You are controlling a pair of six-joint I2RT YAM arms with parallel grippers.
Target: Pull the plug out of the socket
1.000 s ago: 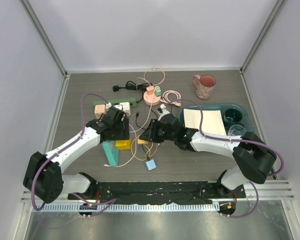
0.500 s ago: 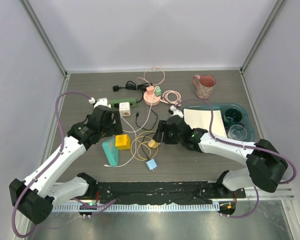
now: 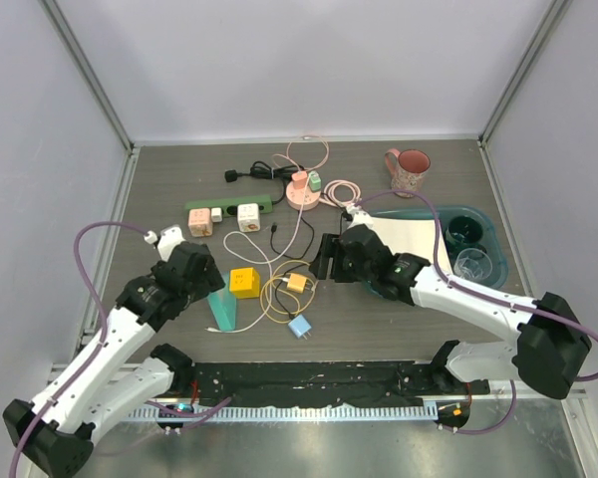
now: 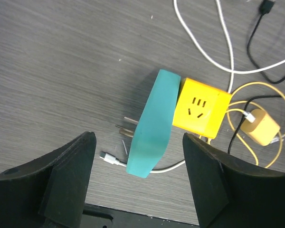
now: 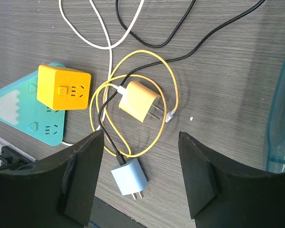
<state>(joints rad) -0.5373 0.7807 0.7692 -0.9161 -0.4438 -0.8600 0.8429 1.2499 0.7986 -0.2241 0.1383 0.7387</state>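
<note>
The yellow cube socket (image 3: 244, 282) lies on the table against a teal socket block (image 3: 220, 306); both also show in the left wrist view, cube (image 4: 202, 109) and block (image 4: 152, 123). The yellow plug (image 3: 298, 283) lies apart from the cube, prongs bare, inside its coiled yellow cable; the right wrist view shows it (image 5: 139, 100) free on the table. My left gripper (image 3: 197, 279) is open and empty, above the teal block (image 4: 138, 156). My right gripper (image 3: 324, 264) is open and empty, above the yellow plug (image 5: 141, 137).
A blue plug (image 3: 300, 327) lies near the front. A green power strip (image 3: 229, 206), a pink round socket (image 3: 301, 191) and loose cables lie at the back. A pink mug (image 3: 408, 171) and a teal tray (image 3: 490, 239) stand at the right.
Both arms have drawn back from the cube, the left toward the near left, the right toward the right. The yellow plug lies loose.
</note>
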